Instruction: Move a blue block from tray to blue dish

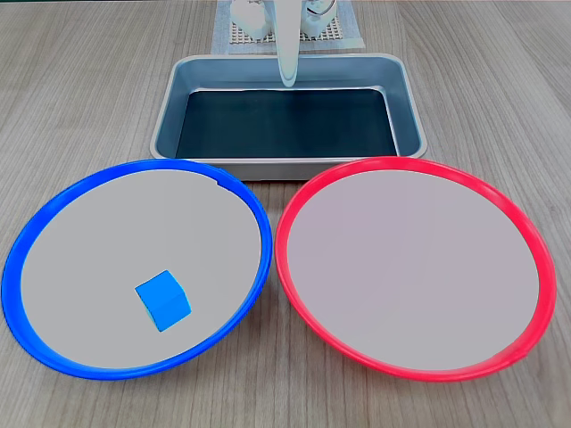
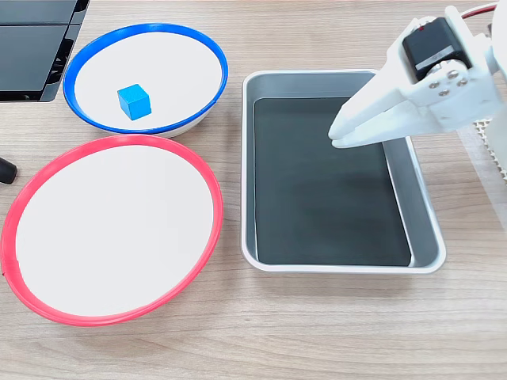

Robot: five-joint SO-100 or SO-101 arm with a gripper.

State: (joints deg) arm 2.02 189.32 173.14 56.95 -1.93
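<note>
Here the white gripper [image 2: 337, 136] hangs above the grey metal tray [image 2: 342, 264], fingers together and holding nothing. The tray's dark bottom is bare. The blue block [image 1: 163, 300] already lies in the blue dish [image 1: 53, 209], apart from the rim. What seems left is clearing away: lift straight, keeping above the tray walls and the red-rimmed dish [image 2: 43, 172].

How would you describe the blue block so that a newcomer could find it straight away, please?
Start at the grey metal tray; two large round dishes lie beside it. The blue block sits inside the blue dish, not the red-rimmed dish. It is a small bright blue cube, the lone thing in either dish.
</note>
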